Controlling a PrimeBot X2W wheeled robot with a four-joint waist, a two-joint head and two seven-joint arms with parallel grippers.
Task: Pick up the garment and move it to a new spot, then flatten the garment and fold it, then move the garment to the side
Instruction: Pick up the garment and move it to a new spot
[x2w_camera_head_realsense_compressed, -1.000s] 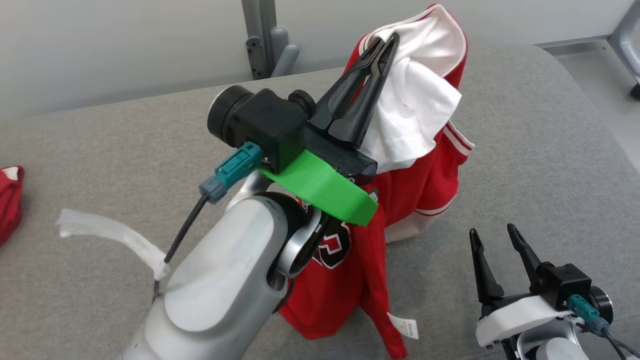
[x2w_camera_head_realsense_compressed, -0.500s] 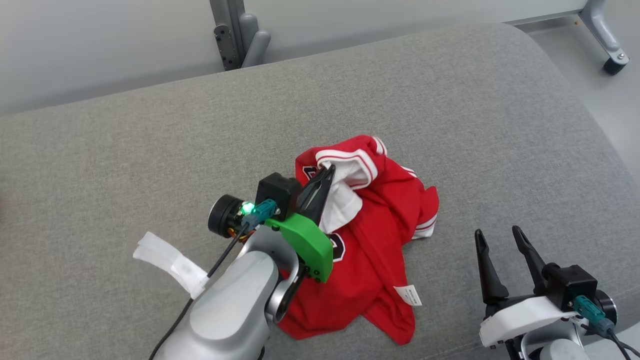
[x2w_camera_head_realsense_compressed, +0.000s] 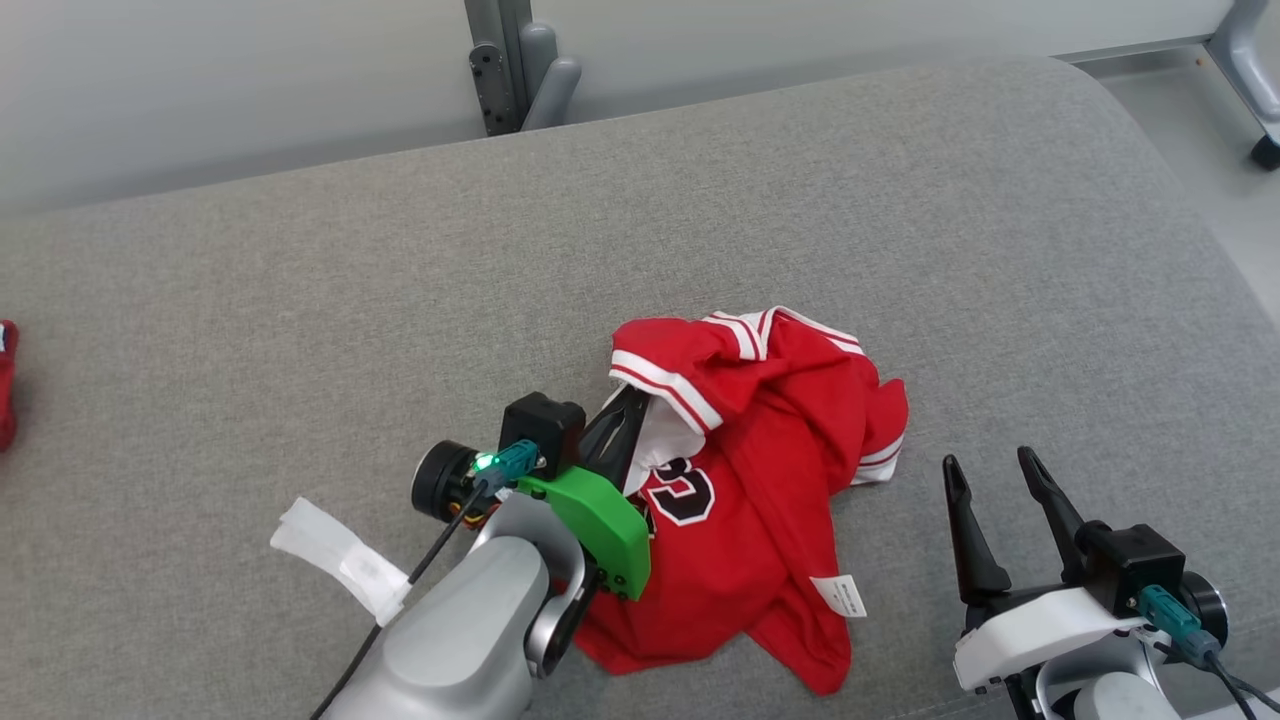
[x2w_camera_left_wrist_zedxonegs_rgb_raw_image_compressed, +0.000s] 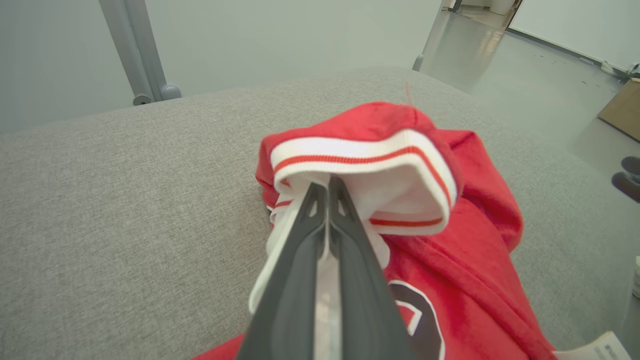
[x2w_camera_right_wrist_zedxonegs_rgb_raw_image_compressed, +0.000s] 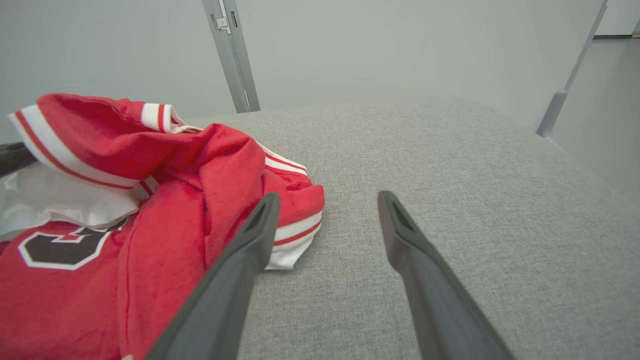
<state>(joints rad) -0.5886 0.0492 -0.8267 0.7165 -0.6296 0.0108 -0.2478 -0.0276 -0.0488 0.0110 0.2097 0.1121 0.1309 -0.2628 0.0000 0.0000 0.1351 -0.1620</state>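
Fabric of the garment (x2w_camera_head_realsense_compressed: 780, 500), judged soft and limp, is clenched at its white lining by the left pincer (x2w_camera_head_realsense_compressed: 630, 410), heaped right of it; the right pincer (x2w_camera_head_realsense_compressed: 988, 462) is released. Striped hems are best gripped.

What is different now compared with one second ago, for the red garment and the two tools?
The left tool came down from high above the grey surface, lowering the red garment, which hung from it and now lies crumpled there. Nothing was released: this tool stays shut on its white inner fabric. The right tool stayed open and empty at the lower right.
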